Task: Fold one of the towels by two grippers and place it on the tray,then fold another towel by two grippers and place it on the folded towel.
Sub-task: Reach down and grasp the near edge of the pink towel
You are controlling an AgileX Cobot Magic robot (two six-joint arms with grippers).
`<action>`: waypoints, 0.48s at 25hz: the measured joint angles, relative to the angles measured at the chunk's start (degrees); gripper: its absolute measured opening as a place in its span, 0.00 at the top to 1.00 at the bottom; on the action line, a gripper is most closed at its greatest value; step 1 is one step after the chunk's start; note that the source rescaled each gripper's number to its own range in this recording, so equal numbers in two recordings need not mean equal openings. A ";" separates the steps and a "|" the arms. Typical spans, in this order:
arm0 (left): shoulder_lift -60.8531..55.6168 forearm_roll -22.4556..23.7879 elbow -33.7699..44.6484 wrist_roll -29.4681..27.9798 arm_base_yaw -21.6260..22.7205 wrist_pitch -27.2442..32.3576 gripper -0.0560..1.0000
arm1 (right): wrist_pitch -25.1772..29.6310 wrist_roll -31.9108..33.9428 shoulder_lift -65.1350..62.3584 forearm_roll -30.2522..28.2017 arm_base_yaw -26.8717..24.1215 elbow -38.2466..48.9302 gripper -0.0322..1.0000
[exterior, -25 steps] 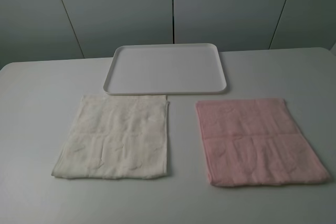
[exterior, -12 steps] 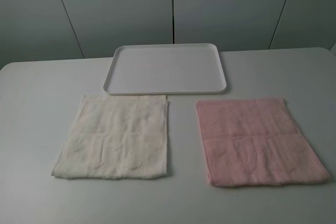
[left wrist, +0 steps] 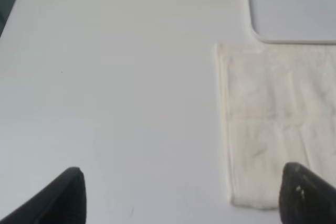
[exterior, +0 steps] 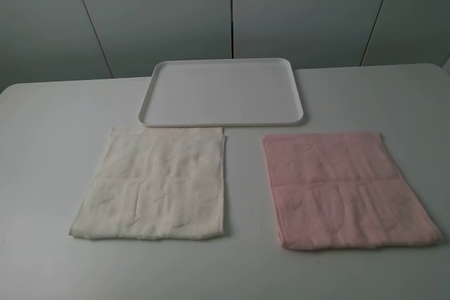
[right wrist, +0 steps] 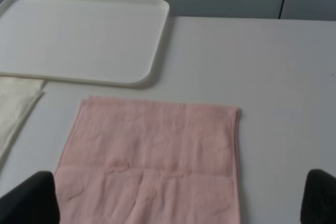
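White counter carries the pink towel lower right; it looks soft, limp and light, so pinch its lower corners. Left gripper and right gripper gape empty.

pink towel flat right, cream towel flat left, white tray behind

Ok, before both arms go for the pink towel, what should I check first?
1. Pink towel lies flat and unfolded: ok.
2. Tray has nothing on it: ok.
3. Cream towel lies apart from the pink one: ok.
4. Left tool open and empty: ok.
5. Right tool open and empty: ok.
6. Both tools lined up on the pink towel: not ok, the left one looks onto the cream towel's edge.
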 joint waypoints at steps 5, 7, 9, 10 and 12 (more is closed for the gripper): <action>14.16 -3.29 -4.05 8.39 0.00 -4.20 0.05 | -2.64 1.61 6.09 0.10 0.00 -2.14 0.00; 19.45 -6.70 -5.91 13.96 0.00 -6.90 0.05 | -2.77 1.61 11.57 0.56 0.00 -3.45 0.00; 25.24 -10.69 -7.84 19.42 0.00 -9.41 0.05 | -3.03 1.61 17.45 1.08 0.00 -5.25 0.00; 28.18 -12.99 -9.08 22.20 0.00 -10.21 0.05 | -3.35 1.61 20.77 1.08 0.00 -6.35 0.00; 33.68 -17.11 -11.63 26.74 0.00 -10.73 0.05 | -4.35 0.06 27.05 1.08 0.00 -8.91 0.00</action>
